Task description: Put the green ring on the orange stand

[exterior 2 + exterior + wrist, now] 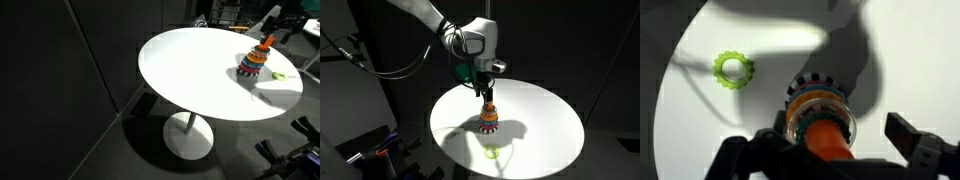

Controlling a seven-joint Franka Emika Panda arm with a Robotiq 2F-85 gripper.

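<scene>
In the wrist view the orange stand (825, 138) rises toward the camera from its base of striped and coloured rings. The dark green ring (802, 128) sits around the orange peg, inside a clear ring near the top of the stack. My gripper (825, 152) is directly above the stand. Its two dark fingers are wide apart on either side of the peg and touch nothing. In both exterior views the gripper (487, 92) hangs just over the stand (489, 119) (253, 62). The green ring is too small to make out there.
A lighter yellow-green ring (733, 69) (492, 152) (279, 75) lies flat on the round white table (550, 120) (190, 70), a short way from the stand. Dark surroundings and cables lie beyond the table's edge.
</scene>
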